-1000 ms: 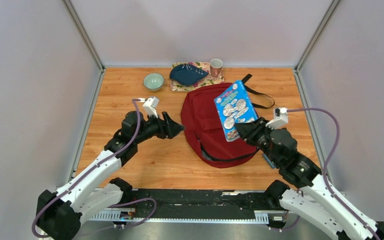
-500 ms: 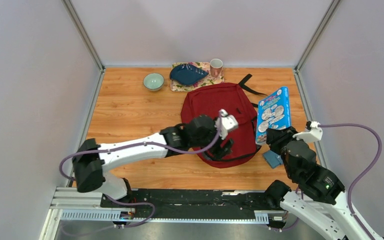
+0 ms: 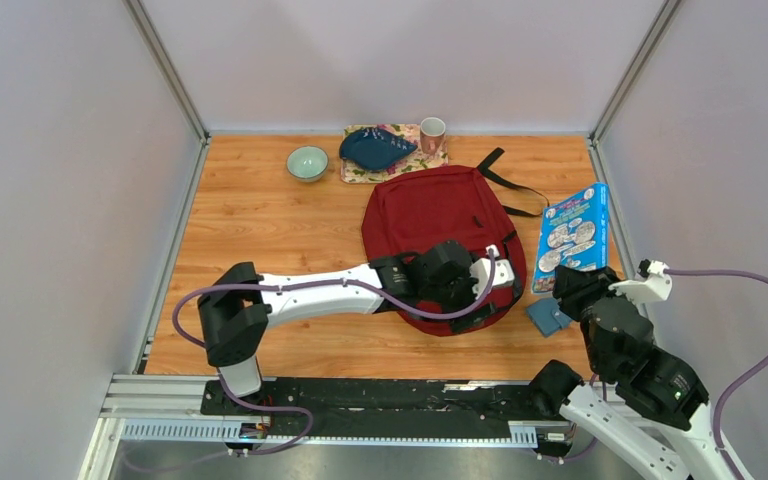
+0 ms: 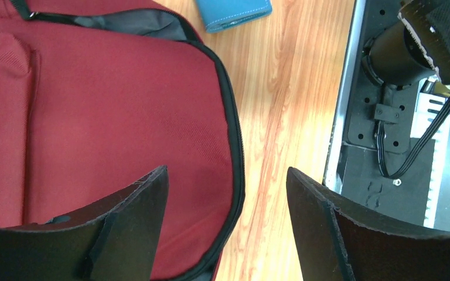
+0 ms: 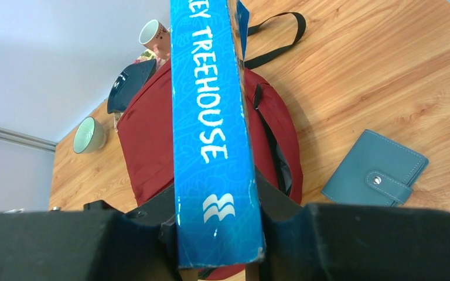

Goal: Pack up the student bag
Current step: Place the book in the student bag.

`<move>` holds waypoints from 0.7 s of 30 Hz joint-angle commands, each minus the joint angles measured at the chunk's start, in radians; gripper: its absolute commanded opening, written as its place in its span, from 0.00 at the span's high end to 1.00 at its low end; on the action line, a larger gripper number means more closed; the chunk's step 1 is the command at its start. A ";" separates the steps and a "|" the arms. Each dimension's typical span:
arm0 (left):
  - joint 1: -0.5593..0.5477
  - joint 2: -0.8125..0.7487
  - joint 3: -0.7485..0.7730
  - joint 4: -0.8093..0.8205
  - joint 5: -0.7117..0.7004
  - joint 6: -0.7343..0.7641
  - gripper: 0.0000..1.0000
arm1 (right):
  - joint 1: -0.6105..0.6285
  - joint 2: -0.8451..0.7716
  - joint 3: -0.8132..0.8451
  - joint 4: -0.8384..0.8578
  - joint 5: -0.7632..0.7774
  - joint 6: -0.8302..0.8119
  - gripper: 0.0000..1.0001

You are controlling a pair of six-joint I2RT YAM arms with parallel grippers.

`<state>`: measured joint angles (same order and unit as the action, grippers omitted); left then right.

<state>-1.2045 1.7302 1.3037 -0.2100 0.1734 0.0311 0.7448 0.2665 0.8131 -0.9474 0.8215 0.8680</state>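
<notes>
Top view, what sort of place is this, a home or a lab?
Probably a lab test cell: plain grey panels wall in a wooden table, two arms are bolted to a rail at its near edge, and the backpack, bowl and mug look staged.

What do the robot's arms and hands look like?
Both arms are made of smooth white tubes joined by chunky black joints: see the left arm and the right arm. A purple cable loops along each arm to a small white box near the wrist. The left hand and the right hand each have two flat black fingers with slightly rough edges.
</notes>
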 commanded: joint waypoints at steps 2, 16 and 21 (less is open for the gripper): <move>-0.013 0.061 0.075 0.015 0.055 0.029 0.19 | 0.002 -0.015 0.052 0.047 0.061 0.032 1.00; -0.027 0.154 0.128 -0.031 -0.081 0.047 0.62 | 0.002 -0.012 0.041 0.041 0.042 0.051 1.00; -0.027 0.137 0.123 -0.029 -0.144 0.047 0.96 | 0.004 -0.012 0.041 0.027 0.039 0.054 1.00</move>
<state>-1.2247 1.8797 1.3872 -0.2428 0.1062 0.0612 0.7448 0.2607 0.8150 -0.9855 0.8268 0.8940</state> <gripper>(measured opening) 0.133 0.286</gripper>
